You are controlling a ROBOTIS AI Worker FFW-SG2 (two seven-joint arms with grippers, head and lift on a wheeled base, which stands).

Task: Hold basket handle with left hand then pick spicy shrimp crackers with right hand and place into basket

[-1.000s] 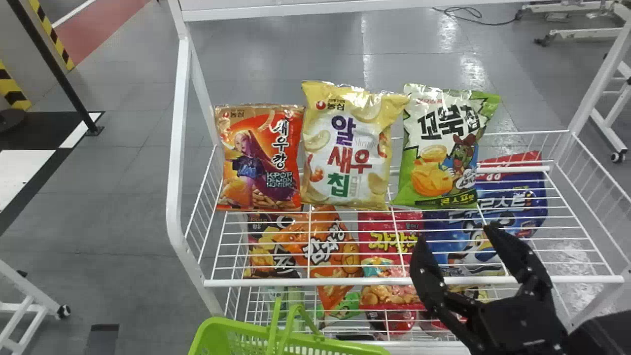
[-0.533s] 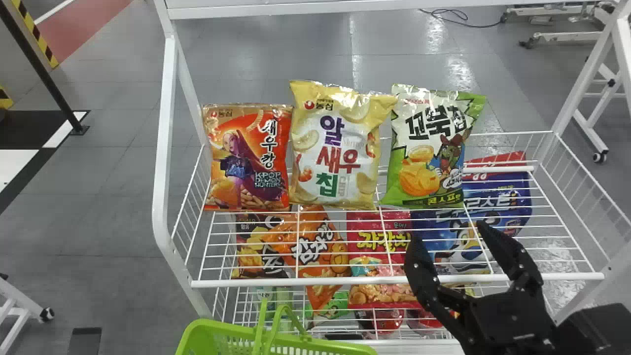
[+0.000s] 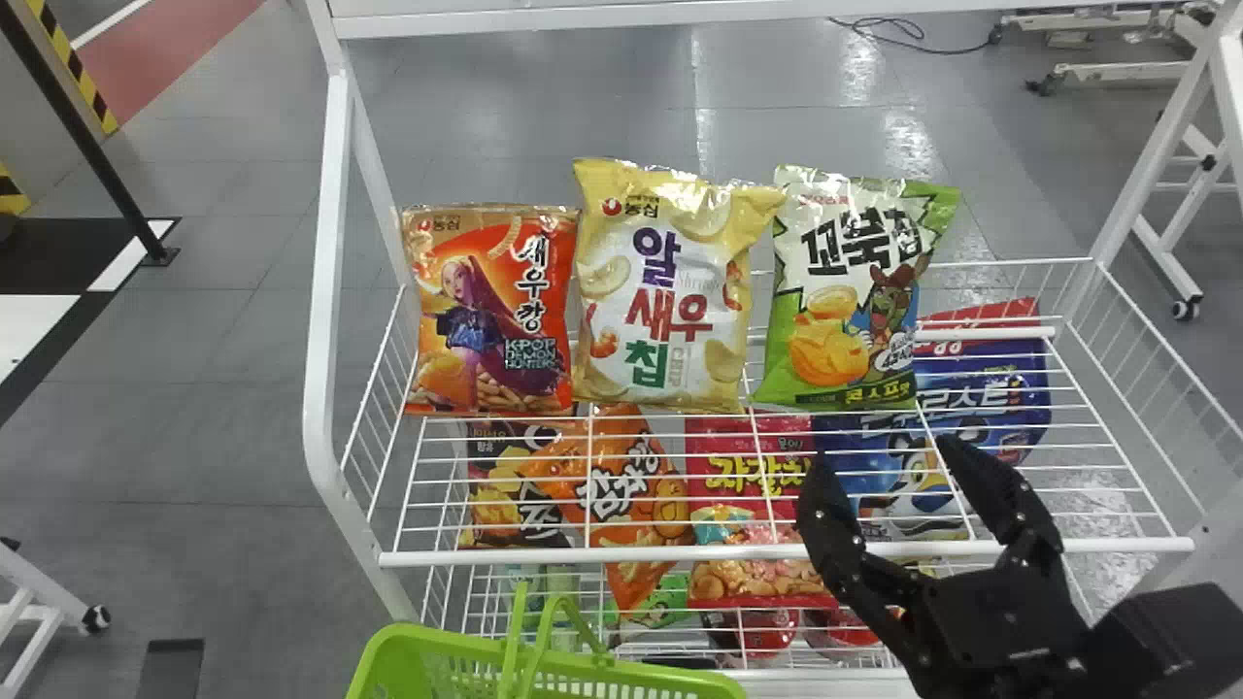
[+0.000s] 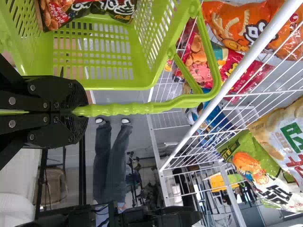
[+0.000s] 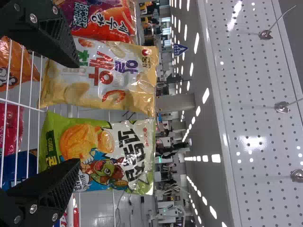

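The spicy shrimp crackers, which I take to be the orange-red bag point(image 3: 490, 311), stand upright on the top shelf of the white wire rack point(image 3: 796, 551), toward the robot's left end. The yellow bag point(image 3: 670, 291) is just beside them at three o'clock, its edge meeting theirs or very nearly, and the green bag point(image 3: 845, 291) is farther along that same line. Out at four o'clock, well apart from the crackers, the right gripper point(image 3: 880, 451) hangs near the shelf's front rail with its fingers spread and nothing between them. Down at six o'clock is the green basket point(image 3: 408, 639); the left gripper point(image 4: 85, 110) has its fingers pressed together around the basket handle point(image 4: 142, 108), and a dark red bag point(image 4: 54, 14) lies inside. What has just changed is mostly the head's view: rack, bags and basket have all slid a little toward nine o'clock together, then nearly settled, with the right gripper drifting the same way, only less. The row of bags keeps its order, so to my eye nothing is won yet, and the right arm still needs to travel toward ten o'clock, past the yellow bag without knocking it.
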